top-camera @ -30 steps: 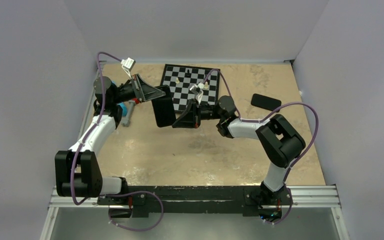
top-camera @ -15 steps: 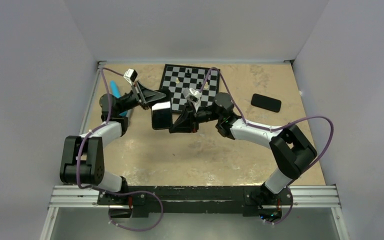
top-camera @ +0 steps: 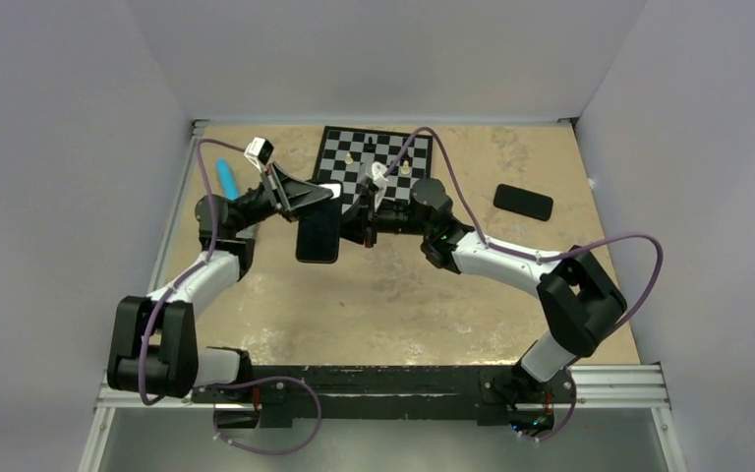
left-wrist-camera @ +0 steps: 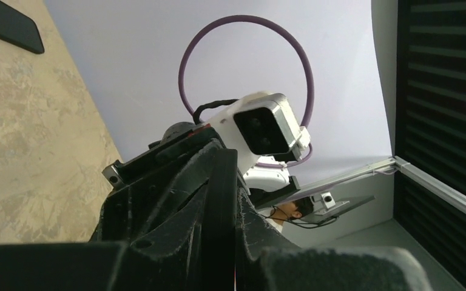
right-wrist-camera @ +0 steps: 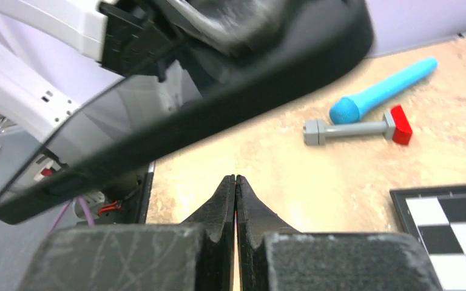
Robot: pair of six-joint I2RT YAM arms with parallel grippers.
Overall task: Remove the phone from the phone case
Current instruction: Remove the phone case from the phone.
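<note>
Top view. Left pincer pinches the upper end of the phone case, which hangs over the bench just in front of the chessboard. Right pincer sits just beside the case's right edge; contact cannot be told from here. A blue cylinder lies at far left. A flat black item lies well apart at far right.

Left wrist view. The case shows edge-on as a thin dark slab running up between this arm's own blurred fingers. Right behind it are the right arm's dark wrist and its white camera. A purple cable loops above.

Right wrist view. Fingers are pressed together, nothing between them. The case passes overhead, tilted, clear of the bench. The phone is seated in it, glass face down toward the camera. Beyond lie the blue cylinder and, just beside it, a grey bolt with a red end.
</note>
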